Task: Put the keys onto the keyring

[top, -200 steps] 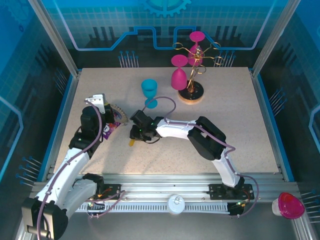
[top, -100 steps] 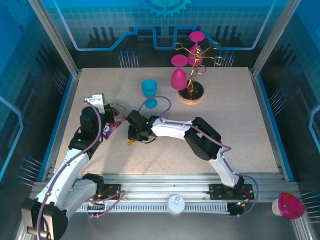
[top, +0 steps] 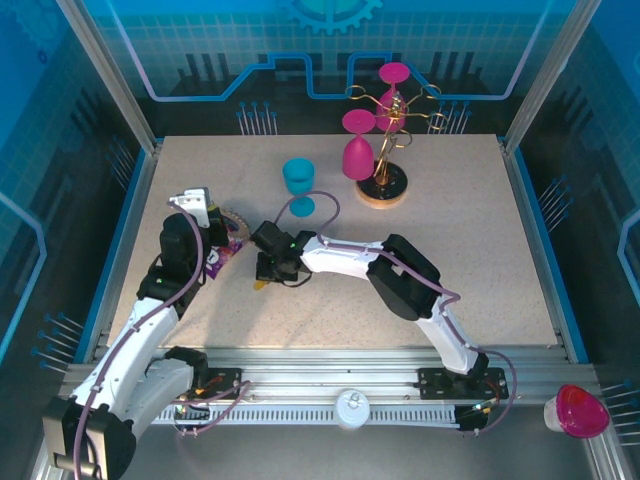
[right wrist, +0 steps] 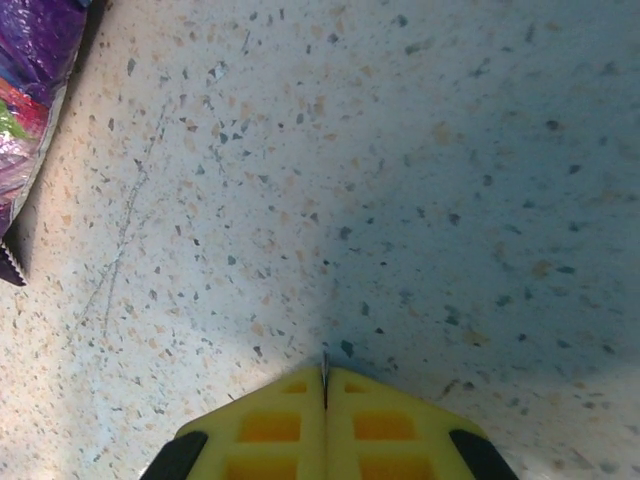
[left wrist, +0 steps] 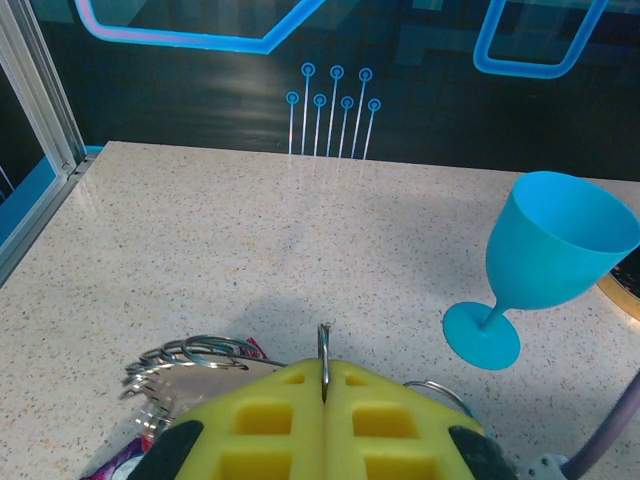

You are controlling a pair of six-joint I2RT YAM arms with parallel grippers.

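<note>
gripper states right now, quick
left gripper: closed, pinching a wire loop of the keyring
right gripper: closed, apparently on a thin metal thing

1. The keyring (left wrist: 200,368) is a flat grey metal ring with thin wire loops fanned along its rim. One loop stands upright, pinched between the closed pads of the left gripper (left wrist: 325,370). The ring body sits just left of them.
2. The yellow poking out just below the right gripper (top: 268,268) is its own finger pads. A thin metal edge shows between that gripper's pressed-together pads.
</note>
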